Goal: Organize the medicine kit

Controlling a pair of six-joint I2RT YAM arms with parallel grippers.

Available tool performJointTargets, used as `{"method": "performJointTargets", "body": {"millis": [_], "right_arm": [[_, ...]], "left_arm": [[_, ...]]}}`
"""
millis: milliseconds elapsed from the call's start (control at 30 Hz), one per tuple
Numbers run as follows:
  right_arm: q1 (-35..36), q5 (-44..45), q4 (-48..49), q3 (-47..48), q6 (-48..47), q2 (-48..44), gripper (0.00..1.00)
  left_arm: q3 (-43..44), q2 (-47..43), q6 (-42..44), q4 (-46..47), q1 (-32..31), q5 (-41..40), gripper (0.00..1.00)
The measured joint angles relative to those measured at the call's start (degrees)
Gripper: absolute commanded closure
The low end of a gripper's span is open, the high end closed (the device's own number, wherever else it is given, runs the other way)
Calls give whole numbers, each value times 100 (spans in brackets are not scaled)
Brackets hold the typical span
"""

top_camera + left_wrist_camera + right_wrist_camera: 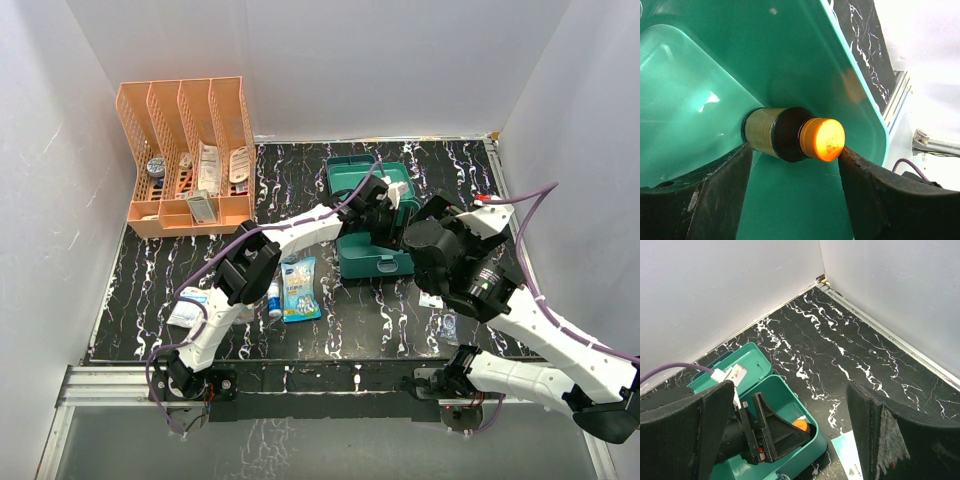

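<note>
The teal medicine kit point(368, 265) stands open at the table's middle back, its lid point(350, 172) tilted back. My left gripper point(385, 205) reaches down inside it. In the left wrist view a small amber bottle with an orange cap point(790, 134) stands upright on the kit's floor point(790, 210), against the wall just past my open left gripper point(794, 156). The cap is close to the right finger point(875, 190). My right gripper point(437, 222) hovers open and empty to the right of the kit. The right wrist view shows the kit point(782, 392) and the orange cap point(801, 424).
An orange slotted rack point(190, 160) with several items stands at the back left. A blue sachet point(300, 288), a small bottle point(274, 297) and a white packet point(190, 308) lie front left of the kit. Small packets point(432, 298) lie to its right. White walls enclose the table.
</note>
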Motion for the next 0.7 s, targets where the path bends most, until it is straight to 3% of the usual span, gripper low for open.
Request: {"method": "performJointTargets", "body": {"millis": [700], "right_arm": [[0,-205,-184,-66,219,2,7]], "left_arm": [[-149,-929,1213,-197,-245,-966,35]]}}
